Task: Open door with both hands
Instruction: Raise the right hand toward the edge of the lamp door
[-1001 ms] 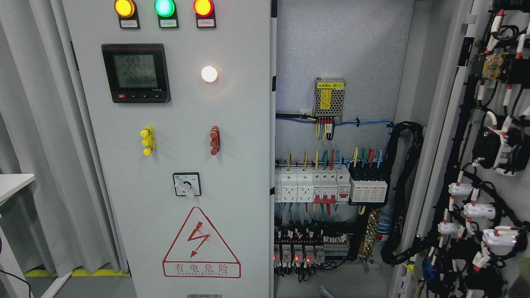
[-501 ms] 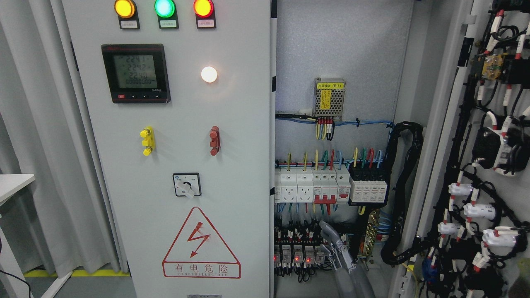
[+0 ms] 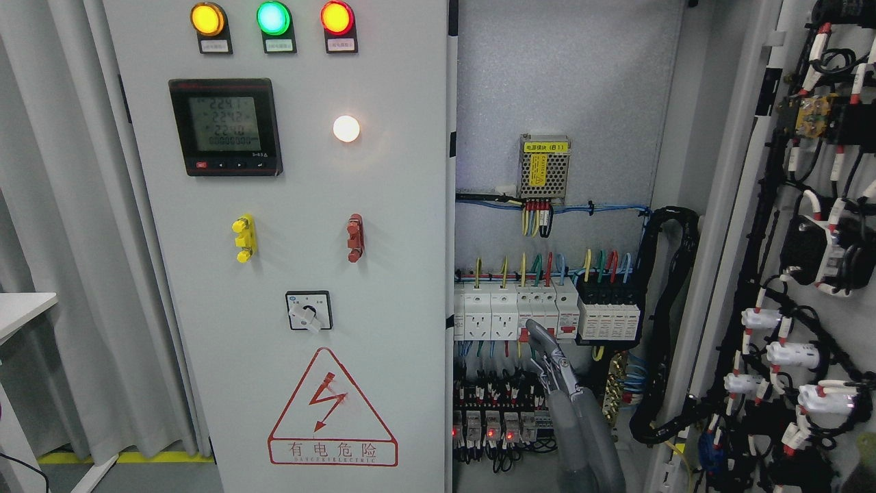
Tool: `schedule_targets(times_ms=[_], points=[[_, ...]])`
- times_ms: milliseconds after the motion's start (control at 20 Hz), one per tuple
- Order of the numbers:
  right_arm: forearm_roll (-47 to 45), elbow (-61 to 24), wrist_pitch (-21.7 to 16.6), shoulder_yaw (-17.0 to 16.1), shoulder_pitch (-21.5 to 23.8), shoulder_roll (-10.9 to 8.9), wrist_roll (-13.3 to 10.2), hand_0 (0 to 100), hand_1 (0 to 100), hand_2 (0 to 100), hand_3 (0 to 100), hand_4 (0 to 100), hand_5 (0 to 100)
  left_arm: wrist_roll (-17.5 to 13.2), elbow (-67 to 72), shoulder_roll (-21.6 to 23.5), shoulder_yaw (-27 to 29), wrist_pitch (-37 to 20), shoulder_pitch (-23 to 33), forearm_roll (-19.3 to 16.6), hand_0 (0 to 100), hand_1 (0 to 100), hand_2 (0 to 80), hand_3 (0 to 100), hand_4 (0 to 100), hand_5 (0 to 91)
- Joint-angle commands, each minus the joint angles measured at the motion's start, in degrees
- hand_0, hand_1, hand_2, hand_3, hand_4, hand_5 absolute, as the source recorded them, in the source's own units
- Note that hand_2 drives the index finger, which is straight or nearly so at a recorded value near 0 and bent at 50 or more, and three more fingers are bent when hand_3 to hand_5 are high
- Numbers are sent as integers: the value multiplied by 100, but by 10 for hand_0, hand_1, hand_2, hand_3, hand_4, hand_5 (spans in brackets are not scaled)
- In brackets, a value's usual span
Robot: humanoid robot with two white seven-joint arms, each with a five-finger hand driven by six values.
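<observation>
- Door (image 3: pixel 787 205) on the cabinet's right side already stands swung wide, and we see its wired inner face along the right edge of the view; the left door (image 3: pixel 301 274), with its meter, lamps and warning triangle, remains closed and flat to the cabinet front.
- We judge the task about half done: one leaf open, one leaf left to pull.
- Our one visible hand (image 3: pixel 547 356) rises from the bottom edge right of the middle, so we take it for the right hand. It is inside the open bay, in front of the breaker row (image 3: pixel 547 308) by the red switch levers.
- Its fingers (image 3: pixel 540 339) look extended and close together, holding nothing; released, as far as we can see.
- We do not see the left hand.
- What remains, in our view: bring a hand to the closed left door's edge and swing it out.
</observation>
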Motion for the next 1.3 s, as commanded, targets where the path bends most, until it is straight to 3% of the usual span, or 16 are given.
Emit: schedule_targets(times_ms=[0, 501, 701, 1051, 1251], points=[[-265, 568, 4, -40, -465, 41, -1, 218, 0, 0, 0, 0, 0, -2, 3, -22, 2, -7, -4, -1, 296, 0, 28, 27, 37, 0], [-537, 1095, 13, 4, -1037, 41, -1, 218, 0, 0, 0, 0, 0, -2, 12, -4, 10, -7, -4, -1, 296, 0, 28, 27, 37, 0], [-721, 1158, 215, 21, -1169, 41, 34, 218, 0, 0, 0, 0, 0, -11, 4, 5, 10, -15, 22, -1, 296, 0, 28, 27, 37, 0], [-1047, 1184, 426, 434, -1318, 41, 52, 218, 0, 0, 0, 0, 0, -11, 3, 5, 10, -15, 31, -1, 296, 0, 27, 27, 37, 0], [-1065, 1359, 435, 443, -1502, 41, 52, 218, 0, 0, 0, 0, 0, -2, 4, 5, 10, -15, 31, -1, 296, 0, 27, 27, 36, 0]])
